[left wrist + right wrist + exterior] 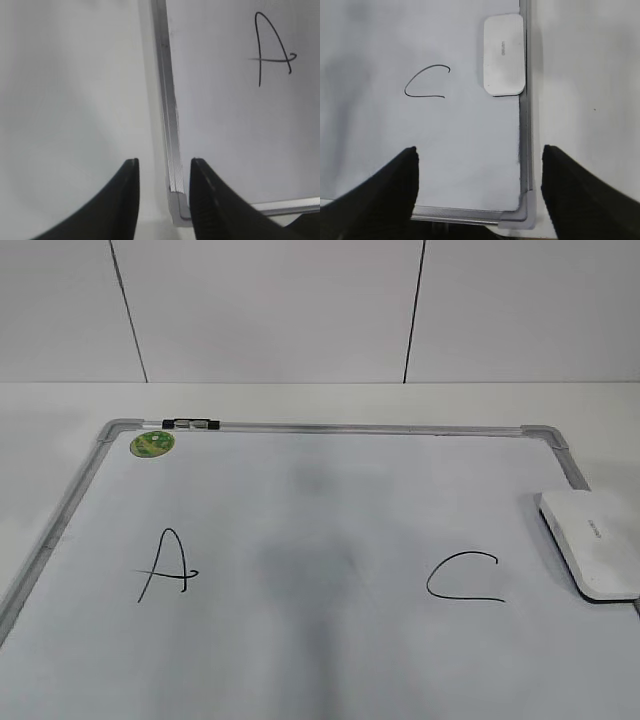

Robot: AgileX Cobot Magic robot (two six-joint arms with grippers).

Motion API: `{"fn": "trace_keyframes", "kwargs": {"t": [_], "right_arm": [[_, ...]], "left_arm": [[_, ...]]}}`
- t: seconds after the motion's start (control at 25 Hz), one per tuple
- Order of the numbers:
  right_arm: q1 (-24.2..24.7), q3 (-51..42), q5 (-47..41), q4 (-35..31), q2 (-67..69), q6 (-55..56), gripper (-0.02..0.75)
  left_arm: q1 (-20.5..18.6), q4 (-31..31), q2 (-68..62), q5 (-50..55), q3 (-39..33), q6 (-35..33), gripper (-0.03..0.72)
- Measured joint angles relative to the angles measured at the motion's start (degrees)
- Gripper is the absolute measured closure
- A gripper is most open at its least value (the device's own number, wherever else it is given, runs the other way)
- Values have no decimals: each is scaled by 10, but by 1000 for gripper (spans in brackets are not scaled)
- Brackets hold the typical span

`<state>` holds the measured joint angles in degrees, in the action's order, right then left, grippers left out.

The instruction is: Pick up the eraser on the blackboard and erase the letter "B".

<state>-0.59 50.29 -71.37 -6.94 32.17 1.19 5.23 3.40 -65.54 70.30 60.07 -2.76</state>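
The blackboard (350,428) is a white dry-erase board with a silver frame, lying flat on the table. The white eraser (590,540) lies on its right edge, also seen in the right wrist view (504,55). No letter "B" shows; only a faint grey smudge (305,565) sits between the "A" (165,565) and the "C" (463,577). My left gripper (164,161) is open and empty above the board's near left corner. My right gripper (479,148) is wide open and empty above the near right corner, well short of the eraser. Neither gripper shows in the exterior view.
A round green sticker (152,444) and a small black-and-silver piece (190,424) sit at the board's far left corner. White table surrounds the board, and a panelled wall stands behind.
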Motion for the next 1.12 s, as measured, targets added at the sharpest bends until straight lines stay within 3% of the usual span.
{"fn": "trace_keyframes", "kwargs": {"t": [0.36,0.72,0.88,1.12], "right_arm": [[0,-120,25,13,-209,-1,152],[0,-203,24,26,-297,-60,152],[0,-203,27,39,-301,-62,152],[0,-219,46,44,-302,-61,153]], "left_arm": [[0,5,288,-30,-144,-9,452],[0,13,567,-27,-240,-10,453],[0,14,647,-35,-283,-10,453],[0,12,647,-63,-297,-10,453]]}}
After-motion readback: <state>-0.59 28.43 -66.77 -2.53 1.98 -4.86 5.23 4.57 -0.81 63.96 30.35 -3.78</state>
